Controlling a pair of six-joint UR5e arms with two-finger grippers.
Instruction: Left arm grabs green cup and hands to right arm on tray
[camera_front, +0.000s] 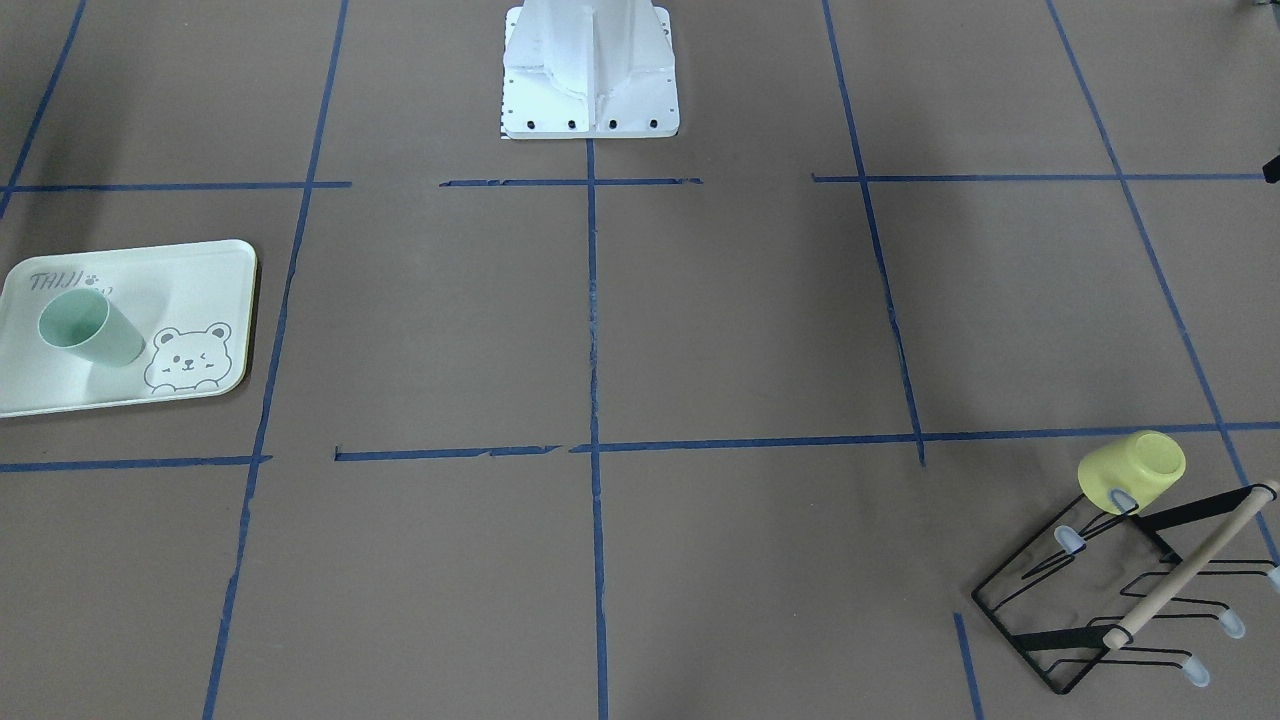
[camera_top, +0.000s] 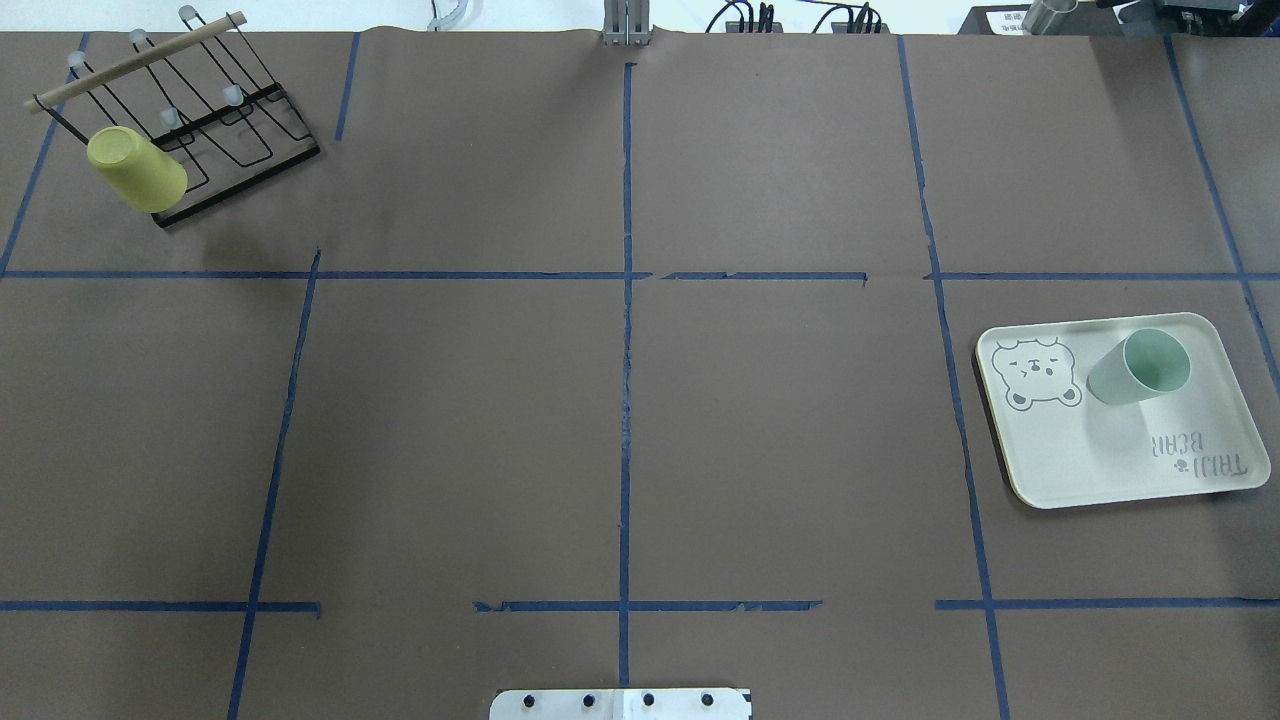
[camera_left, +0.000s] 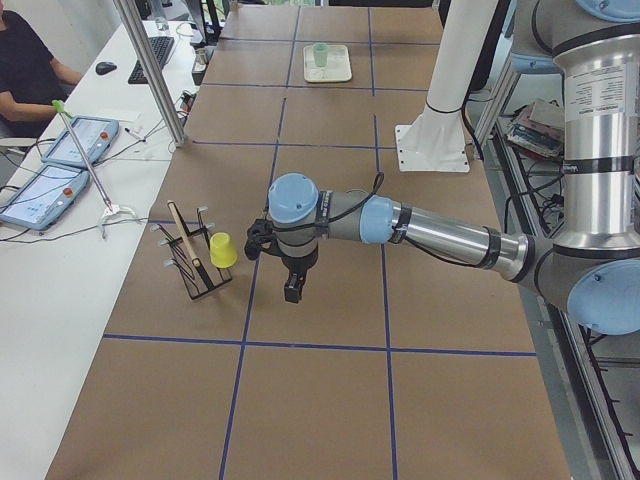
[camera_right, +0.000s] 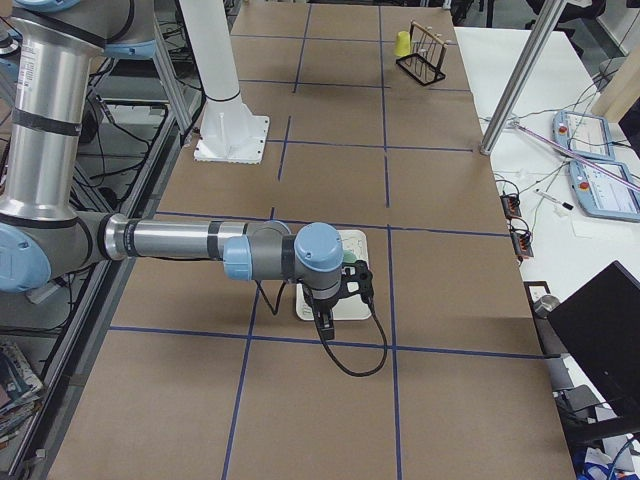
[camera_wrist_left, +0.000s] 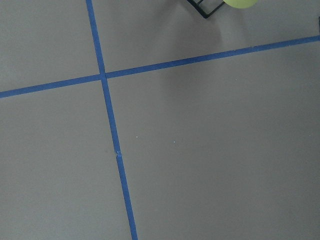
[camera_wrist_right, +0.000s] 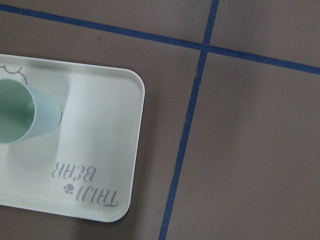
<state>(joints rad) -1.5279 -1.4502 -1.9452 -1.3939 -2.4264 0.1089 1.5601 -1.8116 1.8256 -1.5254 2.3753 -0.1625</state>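
The green cup (camera_front: 90, 328) stands upright on the tray (camera_front: 205, 290), mouth up, next to the bear drawing. It also shows in the overhead view (camera_top: 1140, 367) and the right wrist view (camera_wrist_right: 22, 117), with the tray (camera_top: 1100, 470) (camera_wrist_right: 100, 150) under it. No gripper touches it. The left gripper (camera_left: 292, 290) hangs above the table near the rack, far from the cup; it is open. The right gripper (camera_right: 322, 322) hangs over the tray's near edge; it is open too.
A yellow-green cup (camera_front: 1131, 470) (camera_top: 137, 169) sits upside down on a black wire rack (camera_front: 1100, 590) (camera_top: 220, 110) with a wooden bar, at the robot's far left. The white robot base (camera_front: 590, 70) stands at the table's robot side. Blue tape lines cross the brown table.
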